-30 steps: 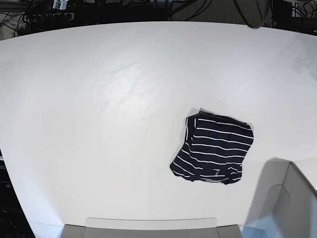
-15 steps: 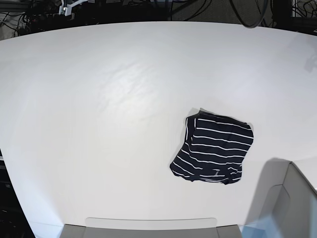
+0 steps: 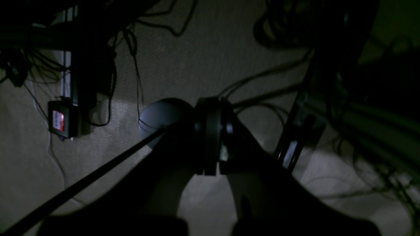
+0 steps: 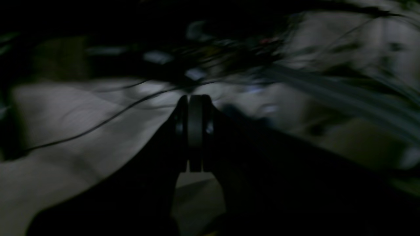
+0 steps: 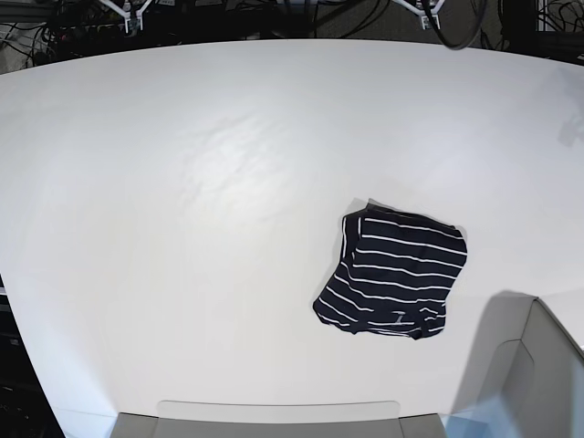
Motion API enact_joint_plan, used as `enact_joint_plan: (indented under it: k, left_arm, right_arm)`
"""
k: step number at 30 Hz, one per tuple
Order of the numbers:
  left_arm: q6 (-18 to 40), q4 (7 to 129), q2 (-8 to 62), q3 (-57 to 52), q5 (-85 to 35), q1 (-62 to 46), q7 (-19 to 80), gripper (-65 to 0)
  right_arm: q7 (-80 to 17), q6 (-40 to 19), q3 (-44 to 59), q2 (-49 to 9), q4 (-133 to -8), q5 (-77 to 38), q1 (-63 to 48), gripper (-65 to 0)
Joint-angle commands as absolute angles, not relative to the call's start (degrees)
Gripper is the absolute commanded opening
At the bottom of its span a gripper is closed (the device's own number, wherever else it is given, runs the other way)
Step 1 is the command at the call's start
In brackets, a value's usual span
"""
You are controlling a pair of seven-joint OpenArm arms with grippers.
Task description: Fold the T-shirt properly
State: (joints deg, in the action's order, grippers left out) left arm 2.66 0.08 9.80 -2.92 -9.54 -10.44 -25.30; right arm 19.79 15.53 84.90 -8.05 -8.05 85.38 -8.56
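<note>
The T-shirt (image 5: 392, 273), dark navy with thin white stripes, lies folded into a small, roughly square bundle on the white table (image 5: 182, 228), right of centre and towards the front. Both grippers are far from it, past the table's far edge. In the base view only white tips of the left gripper (image 5: 425, 12) and the right gripper (image 5: 128, 12) peek in at the top. The left wrist view shows the left gripper (image 3: 212, 136) shut on nothing above a dim floor. In the blurred right wrist view the right gripper (image 4: 194, 131) is shut too, with nothing in it.
A grey bin (image 5: 538, 374) stands at the front right corner, and a grey tray edge (image 5: 274, 418) runs along the front. Dark cables (image 5: 365, 18) crowd the space behind the table. A power adapter (image 3: 60, 118) and loose cables lie on the floor.
White tips of both arms have come into the top edge of the base view, first on the left, then on the right. The T-shirt has not moved.
</note>
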Motion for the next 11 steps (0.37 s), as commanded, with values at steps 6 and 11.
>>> enact_joint_plan:
  k: [6, 11]
  left_arm:
    - [2.24, 0.0, 9.98, -2.42, -9.8, -9.54, -25.45, -65.0]
    - [2.24, 0.0, 9.89, -2.51, -9.8, -9.36, -25.45, -65.0]
  right_arm:
    - [18.86, 25.8, 85.0, -7.96, -8.13, 85.0, -7.87, -65.0]
    - [12.62, 25.8, 85.0, -7.08, -8.13, 85.0, -5.85, -65.0]
